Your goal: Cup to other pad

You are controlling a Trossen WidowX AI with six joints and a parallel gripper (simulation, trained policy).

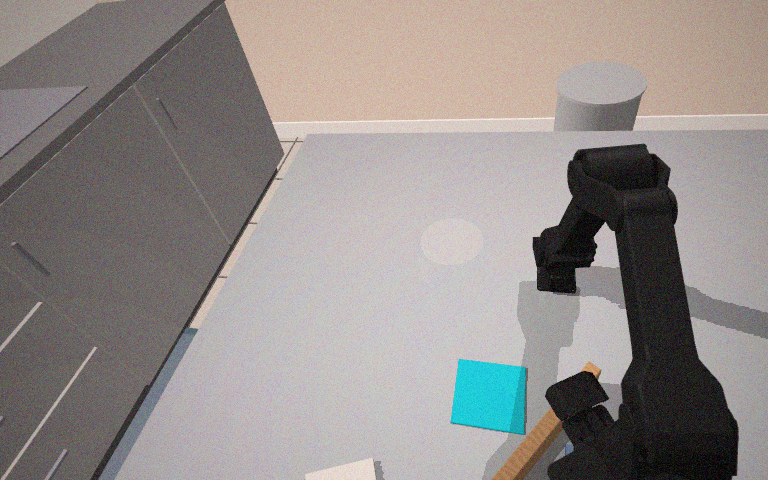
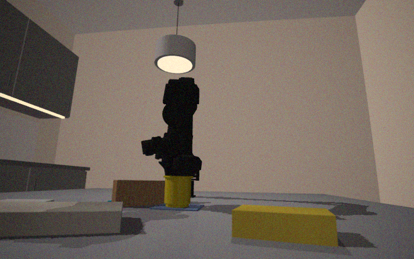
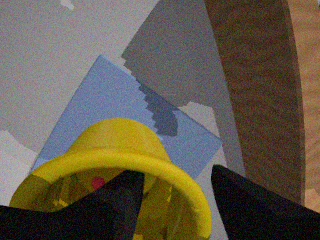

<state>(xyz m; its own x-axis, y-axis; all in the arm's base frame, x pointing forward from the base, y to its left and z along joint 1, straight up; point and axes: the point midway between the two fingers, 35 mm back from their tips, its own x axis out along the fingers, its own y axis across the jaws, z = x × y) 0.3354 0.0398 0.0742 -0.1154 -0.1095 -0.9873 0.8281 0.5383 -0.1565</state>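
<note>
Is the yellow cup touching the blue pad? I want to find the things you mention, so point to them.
Touching. The exterior view shows the yellow cup [image 2: 177,191] [image 3: 117,135] standing upright with its bottom right on the blue pad [image 2: 197,207] [image 3: 90,105].

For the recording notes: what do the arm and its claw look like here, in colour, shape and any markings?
The single jointed arm is matte black all over, with blocky, rounded joint housings and a long, straight-sided link. The claw has two black fingers that taper to blunt, narrow tips. No cables, labels or coloured markings can be made out.
</note>
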